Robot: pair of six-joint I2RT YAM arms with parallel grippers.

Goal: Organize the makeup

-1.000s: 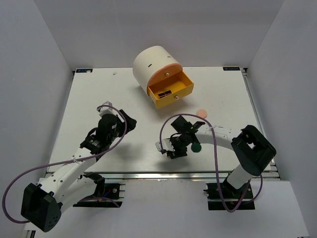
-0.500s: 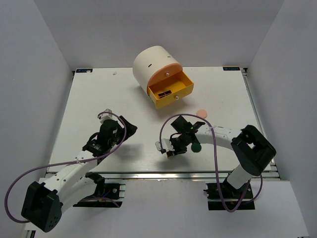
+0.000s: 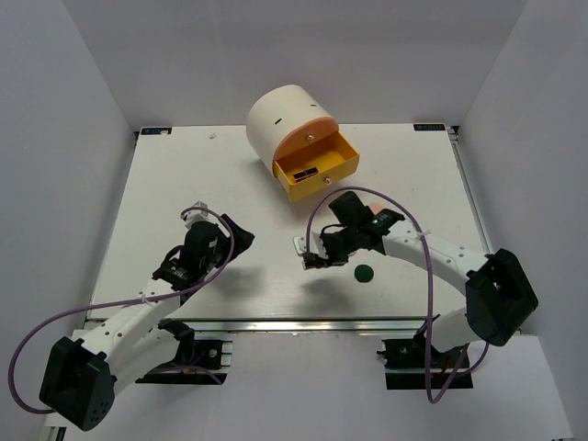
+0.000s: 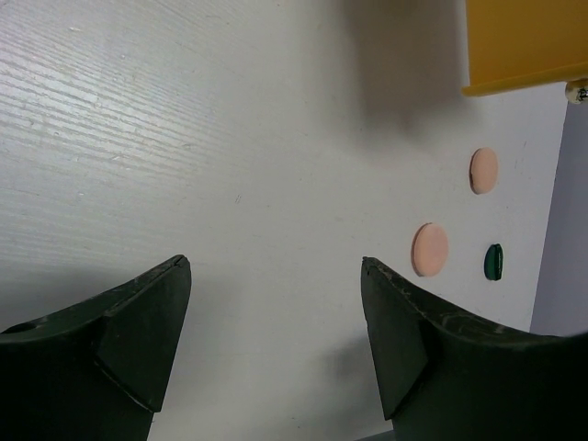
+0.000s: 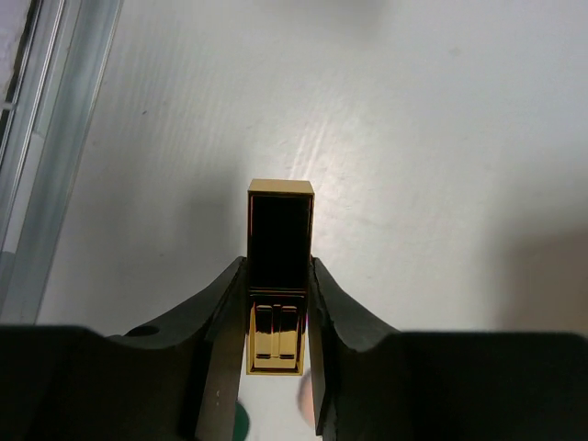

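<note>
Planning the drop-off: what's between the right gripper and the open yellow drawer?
Only bare table, top view: nothing stands between the right gripper, gripping the palette, and the drawer; the arm's own purple cable arcs above.

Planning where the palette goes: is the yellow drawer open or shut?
Open: the yellow drawer sticks out of the cream cylinder, its inside visible from above.

Palette (image 5: 279,241): glossy black, mirror-gold metal-look trim. Table (image 4: 184,138): matt white, finely grained. Drawer (image 4: 519,41): smooth yellow plastic.
</note>
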